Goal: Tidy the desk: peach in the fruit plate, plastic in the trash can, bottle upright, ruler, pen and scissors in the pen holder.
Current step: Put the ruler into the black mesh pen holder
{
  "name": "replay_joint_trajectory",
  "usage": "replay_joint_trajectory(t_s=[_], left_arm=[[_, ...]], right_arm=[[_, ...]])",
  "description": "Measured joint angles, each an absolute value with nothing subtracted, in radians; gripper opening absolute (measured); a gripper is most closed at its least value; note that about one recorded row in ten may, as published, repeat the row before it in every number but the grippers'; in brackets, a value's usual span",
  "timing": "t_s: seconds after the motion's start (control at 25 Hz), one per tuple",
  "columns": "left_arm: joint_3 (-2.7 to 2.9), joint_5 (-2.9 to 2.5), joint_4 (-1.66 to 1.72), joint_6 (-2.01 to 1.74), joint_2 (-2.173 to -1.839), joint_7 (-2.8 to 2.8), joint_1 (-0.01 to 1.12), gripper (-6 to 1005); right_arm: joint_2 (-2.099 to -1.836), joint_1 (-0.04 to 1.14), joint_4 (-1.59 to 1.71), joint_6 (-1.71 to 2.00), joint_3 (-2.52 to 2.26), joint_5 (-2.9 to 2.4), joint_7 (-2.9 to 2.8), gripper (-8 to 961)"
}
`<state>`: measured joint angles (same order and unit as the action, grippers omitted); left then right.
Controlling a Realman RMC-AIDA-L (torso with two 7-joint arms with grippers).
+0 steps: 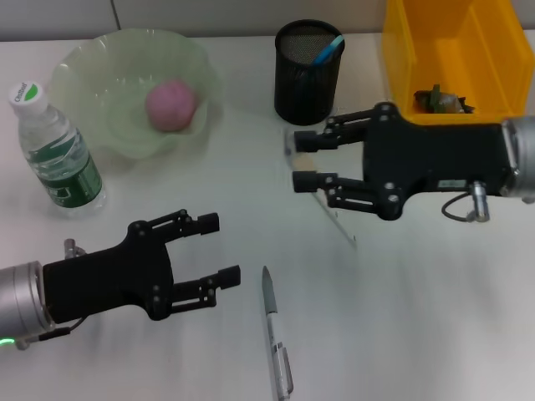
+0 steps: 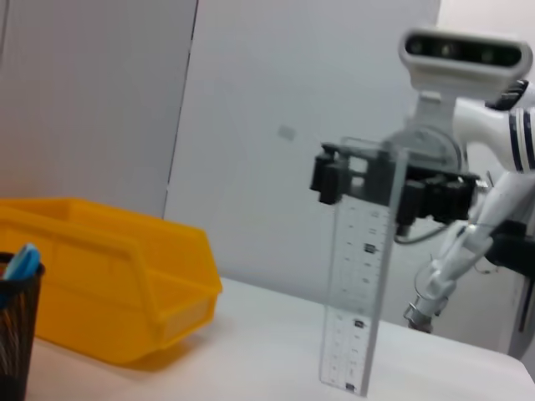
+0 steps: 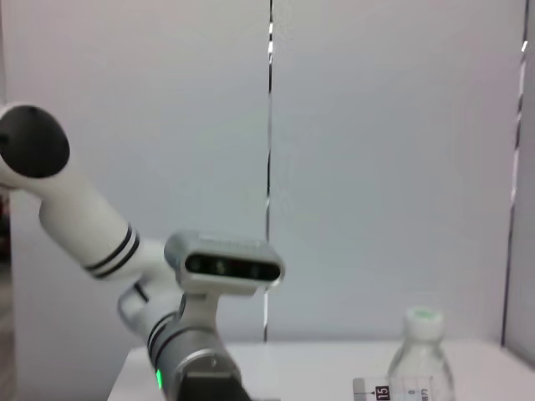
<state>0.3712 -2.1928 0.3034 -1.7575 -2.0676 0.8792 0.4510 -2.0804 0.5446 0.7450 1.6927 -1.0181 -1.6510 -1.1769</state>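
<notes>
My right gripper [image 1: 304,161] is shut on the top of a clear ruler [image 1: 333,210], gripping it across its width. The ruler [image 2: 358,292] hangs nearly upright, its lower end above the table, just in front of the black mesh pen holder [image 1: 308,73]. A blue handle [image 1: 328,48] sticks out of the holder; I cannot tell if it belongs to the scissors. A silver pen [image 1: 275,332] lies on the table beside my open left gripper [image 1: 219,249]. The pink peach [image 1: 171,105] sits in the green fruit plate [image 1: 92,63]. The bottle [image 1: 58,150] stands upright.
A yellow bin [image 1: 456,50] at the back right holds a crumpled piece of plastic [image 1: 440,100]. It stands right beside the pen holder, behind my right arm. The bottle [image 3: 421,359] also shows in the right wrist view, beyond the ruler's end [image 3: 380,390].
</notes>
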Motion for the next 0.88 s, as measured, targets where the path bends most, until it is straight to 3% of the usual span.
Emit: replay_joint_trajectory(t_s=[0.36, 0.88], left_arm=[[0.371, -2.155, 0.263, -1.753, -2.071, 0.847, 0.448, 783], [0.371, -2.109, 0.242, -1.741, -2.069, 0.858, 0.44, 783]], right_arm=[[-2.08, 0.552, 0.562, 1.736, -0.924, -1.635, -0.959, 381], [-2.082, 0.537, 0.544, 1.723, -0.889, -1.616, -0.458, 380]])
